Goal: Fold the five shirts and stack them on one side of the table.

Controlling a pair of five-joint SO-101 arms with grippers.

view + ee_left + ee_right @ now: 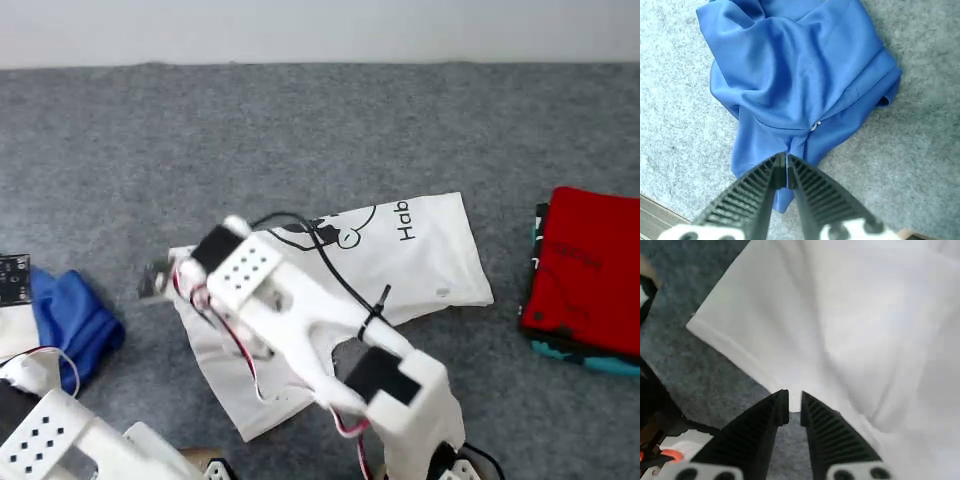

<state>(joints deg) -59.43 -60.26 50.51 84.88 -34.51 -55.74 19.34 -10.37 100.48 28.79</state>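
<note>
Logged black lettering and a black line drawing on the white shirt, on its upper right part near the centre of the high frame. Lettering turned sideways, not transcribed. Noted darker print across the red shirt, too faint to make out.

Placed the red shirt, folded, at the right edge of the high frame on top of a teal shirt that peeks out along the bottom. Saw a dark edge at the stack's upper left corner; cannot tell what it belongs to.

Found the blue shirt crumpled at the left edge of the high frame, well apart from the stack. Spotted a small black card with pale dots just beside it, at the frame's left border.

Checked the left pincer: shut and empty above the blue shirt. Checked the right pincer: opening at the hem of the white shirt, at the cloth's left end in the high frame, with the right arm lying across the shirt's lower half.

Recorded a grey, felt-like covering over the whole worktop. Marked a pale wall as a band along the top of the high frame. Caught a wooden strip at the worktop's edge in the left wrist view.
</note>
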